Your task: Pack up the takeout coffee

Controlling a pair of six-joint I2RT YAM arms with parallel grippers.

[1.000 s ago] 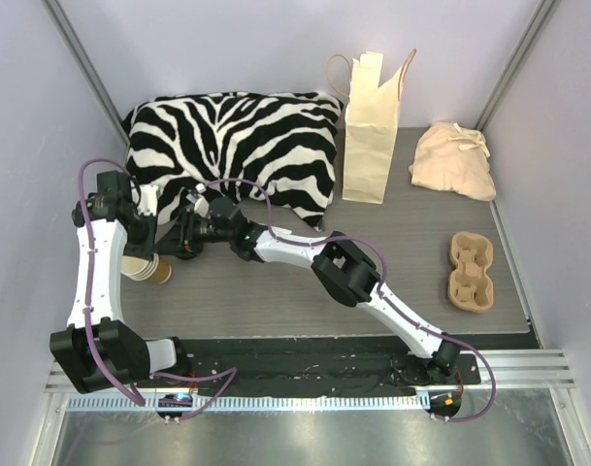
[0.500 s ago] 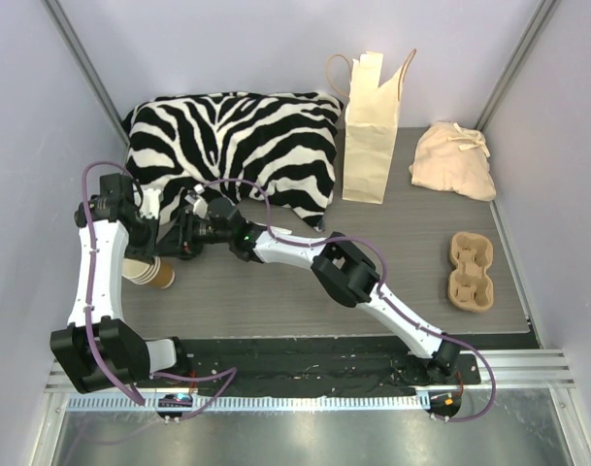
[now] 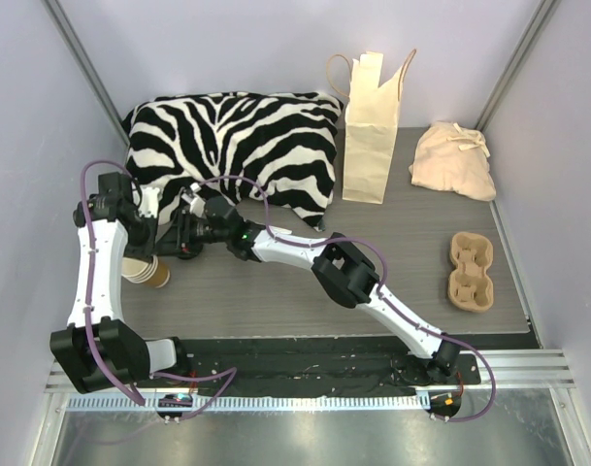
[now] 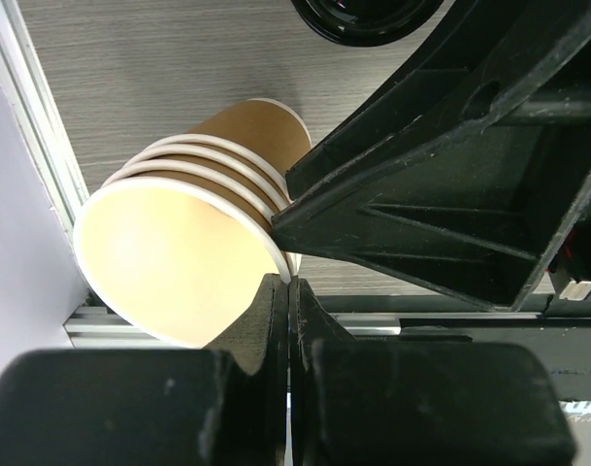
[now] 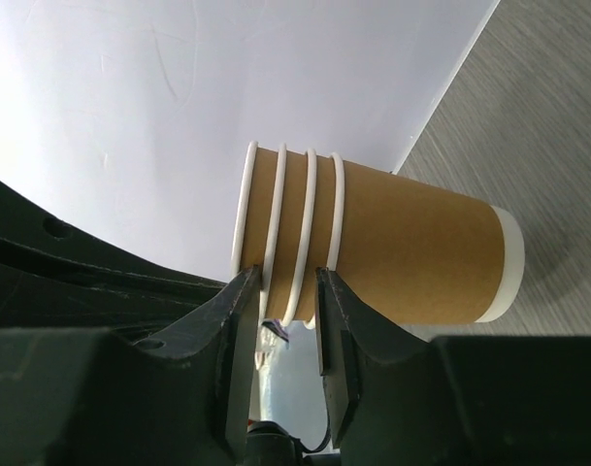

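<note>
Left wrist alone: open pale mouth of the tilted stack of paper cups (image 4: 169,262).

Cups (image 5: 402,248) are showing matt brown kraft paper, smooth white rolled rims. Table (image 3: 276,296) is showing grey wood-grain, matt. Lid (image 4: 368,15) is probably glossy black plastic, mostly cropped. Fingers (image 5: 239,320) are showing matt black plastic, faintly grainy. Pillow (image 3: 237,146) is showing soft cloth; bag (image 3: 370,146) plain matt paper; carrier (image 3: 470,272) rough pulp.
</note>
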